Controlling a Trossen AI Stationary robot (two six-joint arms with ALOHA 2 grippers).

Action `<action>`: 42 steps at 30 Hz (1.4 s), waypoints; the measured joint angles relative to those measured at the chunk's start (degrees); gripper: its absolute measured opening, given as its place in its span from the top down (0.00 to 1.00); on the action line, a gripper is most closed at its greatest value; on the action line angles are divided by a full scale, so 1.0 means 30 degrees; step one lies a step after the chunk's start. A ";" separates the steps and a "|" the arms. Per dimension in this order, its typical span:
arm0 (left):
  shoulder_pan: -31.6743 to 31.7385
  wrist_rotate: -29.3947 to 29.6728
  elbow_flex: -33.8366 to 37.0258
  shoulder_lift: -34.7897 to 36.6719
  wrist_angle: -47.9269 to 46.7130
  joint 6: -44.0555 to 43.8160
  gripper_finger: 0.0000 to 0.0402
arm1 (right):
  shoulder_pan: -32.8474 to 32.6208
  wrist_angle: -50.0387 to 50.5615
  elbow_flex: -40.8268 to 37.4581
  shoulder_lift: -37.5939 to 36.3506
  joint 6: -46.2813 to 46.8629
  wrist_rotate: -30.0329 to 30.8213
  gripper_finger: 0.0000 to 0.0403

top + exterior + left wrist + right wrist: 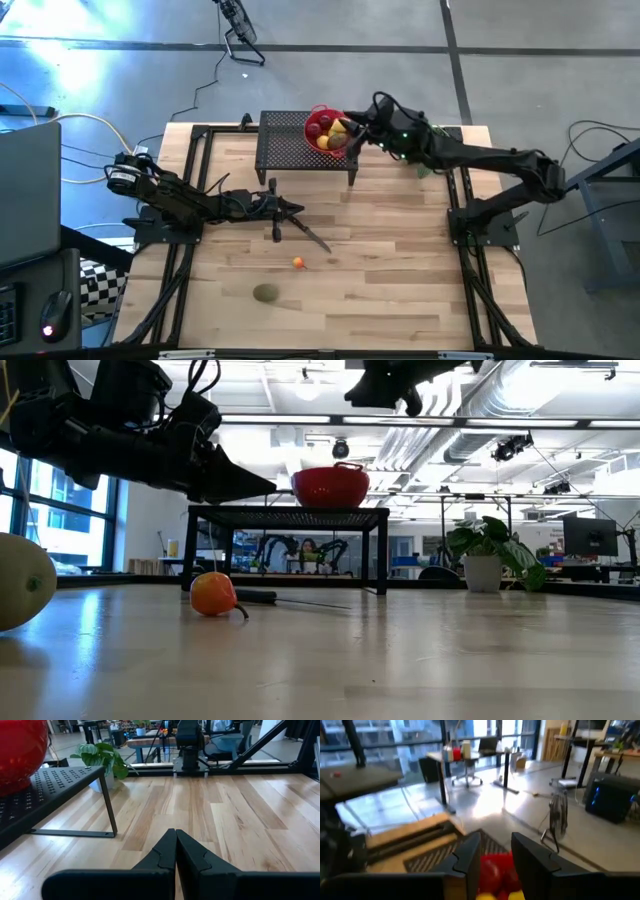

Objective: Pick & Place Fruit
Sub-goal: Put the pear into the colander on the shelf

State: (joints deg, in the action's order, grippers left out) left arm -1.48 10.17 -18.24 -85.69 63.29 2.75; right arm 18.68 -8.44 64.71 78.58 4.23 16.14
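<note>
A red bowl [318,128] stands on a black perforated stand [285,148] at the table's far side and holds yellow and dark red fruit [492,872]. My right gripper [356,130] hovers level above the bowl's right rim, open, with nothing between its fingers [496,855]; the low view shows it [400,388] well above the bowl [330,484]. A small orange fruit [298,263] and a brown-green kiwi [265,293] lie on the table's near half. My left gripper [292,209] is shut, level, at mid table [175,855].
A slim dark-handled knife [305,233] lies just near of my left gripper. A green leafy bunch [422,168] sits at the far right, partly under my right arm. The stand's legs [107,802] rise from the table. Bare wood spreads over the near right.
</note>
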 joint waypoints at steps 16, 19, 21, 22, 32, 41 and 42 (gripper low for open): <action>-0.0004 0.0000 0.0000 0.0000 -0.0044 -0.0058 1.00 | -0.1122 0.1788 -0.0013 0.0051 0.0146 -0.0008 0.74; -0.0002 0.0000 0.0000 0.0000 -0.0044 -0.0061 1.00 | -0.1108 0.1765 -0.0007 0.0047 0.0153 -0.0001 0.74; -0.0004 0.0000 0.0000 0.0000 -0.0044 -0.0061 1.00 | -0.1102 0.1798 -0.0015 0.0047 0.0153 -0.0001 0.74; -0.0003 0.0000 0.0000 0.0000 -0.0044 -0.0061 1.00 | -0.1108 0.1790 -0.0015 0.0047 0.0152 -0.0001 0.74; -0.0004 0.0000 0.0000 0.0000 -0.0051 -0.0054 1.00 | -0.1108 0.1780 -0.0013 0.0047 0.0153 -0.0008 0.74; -0.0004 0.0000 0.0000 0.0000 -0.0073 -0.0047 1.00 | -0.1108 0.1781 -0.0012 0.0047 0.0153 -0.0008 0.74; -0.0004 0.0000 0.0000 0.0000 -0.0073 -0.0047 1.00 | -0.1108 0.1775 -0.0013 0.0047 0.0153 -0.0008 0.74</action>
State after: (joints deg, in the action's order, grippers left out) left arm -1.50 10.17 -18.24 -85.69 63.07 2.61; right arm 15.35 -3.12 64.67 78.72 4.69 16.12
